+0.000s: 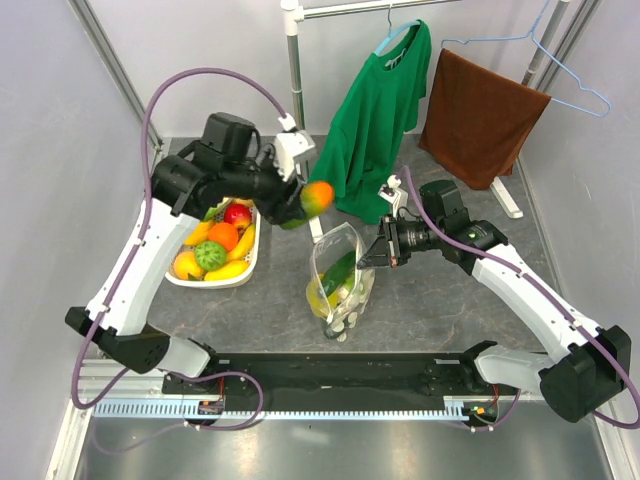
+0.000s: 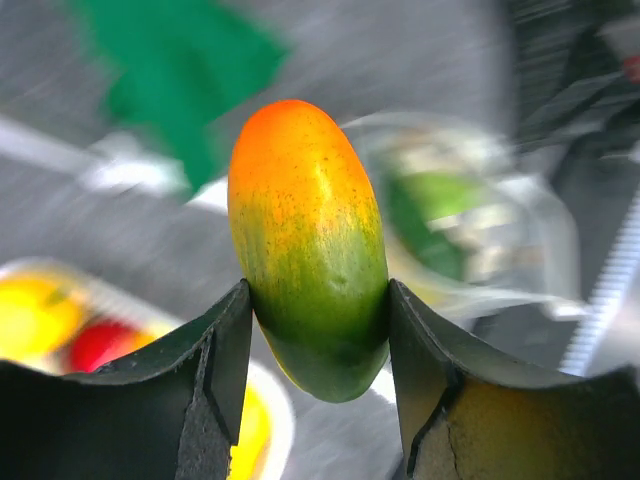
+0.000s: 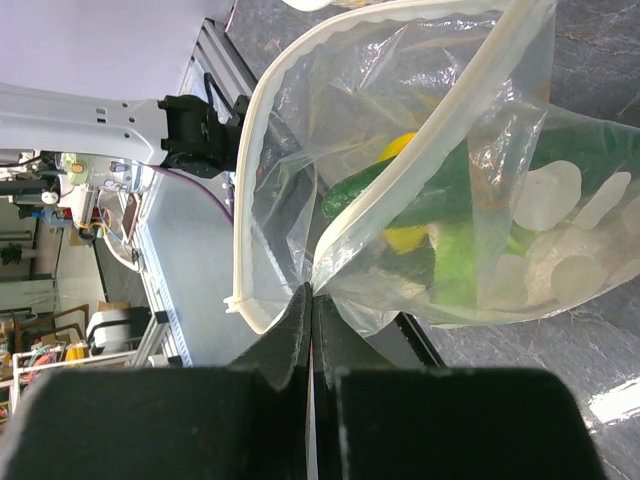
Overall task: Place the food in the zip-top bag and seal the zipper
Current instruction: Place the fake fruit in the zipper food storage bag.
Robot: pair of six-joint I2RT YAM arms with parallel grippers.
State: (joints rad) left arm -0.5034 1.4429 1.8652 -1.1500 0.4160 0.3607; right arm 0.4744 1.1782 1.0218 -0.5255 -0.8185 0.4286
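Now your left gripper [image 2: 318,310] clamps an orange-green mango [image 2: 305,230] up near the zip-top bag [image 3: 420,200], whose rim your right gripper [image 3: 312,300] pinches tight.

A dark grey speckled counter [image 1: 450,310] sits between pale grey walls [image 1: 60,150]. Beyond the right gripper [image 1: 365,259], a green shirt [image 1: 375,120] and a brown towel [image 1: 480,115] hang on hangers from a white rack [image 1: 293,60].

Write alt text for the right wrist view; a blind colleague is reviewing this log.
The right gripper pinches shut on the rim of the clear, dotted zip-top bag, holding its mouth open. Green and yellow toy food lies inside, and the whitish zipper strip curves around the opening.
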